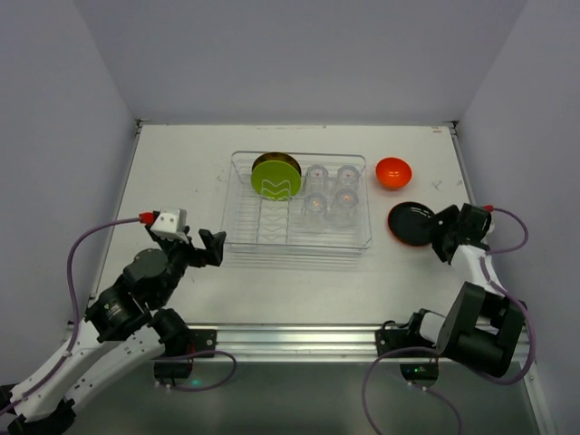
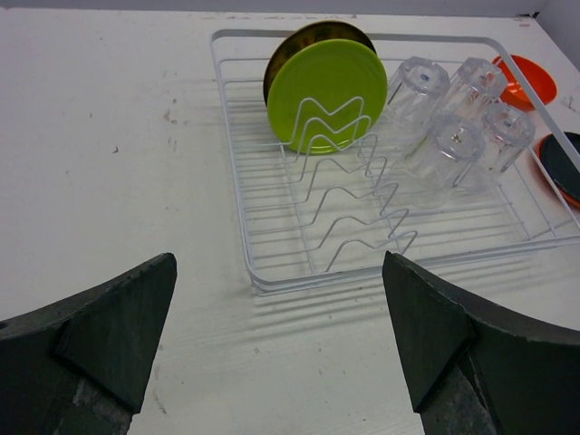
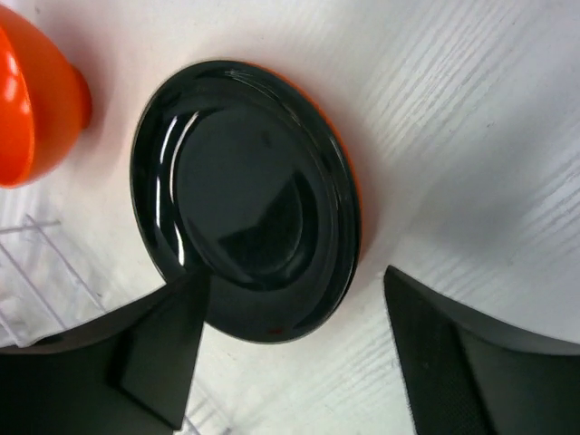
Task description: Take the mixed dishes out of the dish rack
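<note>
The clear dish rack (image 1: 299, 245) sits mid-table. In it a green plate (image 1: 276, 178) stands upright, with a patterned yellow plate (image 1: 283, 159) behind it. Several clear glasses (image 1: 328, 190) stand in its right half. The orange bowl (image 1: 393, 172) sits on the table to the right of the rack. A black plate (image 1: 412, 224) lies below it, stacked on an orange plate whose rim (image 3: 352, 181) just shows. My right gripper (image 3: 297, 276) is open and empty over the black plate's (image 3: 245, 195) near edge. My left gripper (image 2: 278, 265) is open and empty before the rack's front left corner (image 2: 258, 283).
In the left wrist view the green plate (image 2: 326, 91), the glasses (image 2: 449, 145) and the orange bowl (image 2: 526, 77) lie ahead. The rack's wire corner (image 3: 27, 263) shows beside the black plate. Walls close the table at the back and sides.
</note>
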Controlling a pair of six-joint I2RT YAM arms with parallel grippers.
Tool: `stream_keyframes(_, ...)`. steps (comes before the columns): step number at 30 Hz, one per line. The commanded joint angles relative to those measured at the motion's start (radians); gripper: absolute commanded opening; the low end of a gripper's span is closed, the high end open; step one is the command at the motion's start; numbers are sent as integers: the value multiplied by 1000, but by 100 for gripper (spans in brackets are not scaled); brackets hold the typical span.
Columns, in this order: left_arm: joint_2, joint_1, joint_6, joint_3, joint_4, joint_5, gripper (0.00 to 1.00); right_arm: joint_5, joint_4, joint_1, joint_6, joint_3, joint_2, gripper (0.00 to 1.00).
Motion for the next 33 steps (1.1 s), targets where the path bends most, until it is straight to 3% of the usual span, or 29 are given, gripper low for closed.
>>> stream_keyframes(1, 29, 4, 13, -2, 36, 29, 100, 154, -75, 135, -73, 103, -37, 82)
stream_keyframes(4, 101, 16, -19, 24, 39, 76, 100, 232, -122, 197, -86, 131, -17, 85)
stream_keyframes(8, 245, 16, -199, 76, 16, 43, 100, 271, -155, 200, -84, 123, -51, 87)
stream_keyframes(12, 380, 16, -260, 145, 88, 93, 100, 272, -197, 225, -107, 111, -216, 88)
stream_keyframes(13, 411, 16, -264, 179, 108, 101, 100, 199, -186, 233, -112, 85, -315, 89)
stream_keyframes(14, 476, 16, -243, 197, 134, 104, 100, 141, -168, 233, -113, 65, -368, 99)
stream_keyframes(17, 660, 30, -179, 335, 179, 87, 100, -72, -73, 233, -133, -22, -532, 99)
stream_keyframes(19, 760, 92, -165, 429, 157, 119, 100, -116, -38, 233, -144, -56, -563, 99)
stream_keyframes(22, 903, 253, -357, 537, 151, 257, 100, -110, -31, 233, -155, -62, -508, 99)
stream_keyframes(25, 998, 268, -720, 552, 223, 206, 100, -194, -34, 233, -142, -27, -406, 99)
stream_keyframes(28, 1119, 268, -990, 737, 44, 133, 100, -220, -50, 233, -145, -7, -378, 99)
stream_keyframes(29, 1217, 268, -1051, 803, -95, 120, 100, -223, -45, 233, -141, -10, -405, 99)
stream_keyframes(30, 1265, 271, -1103, 927, -163, 104, 100, -223, -34, 233, -136, -25, -422, 99)
stream_keyframes(33, 1411, 272, -1247, 1056, -301, 78, 100, -211, -8, 233, -122, -50, -483, 99)
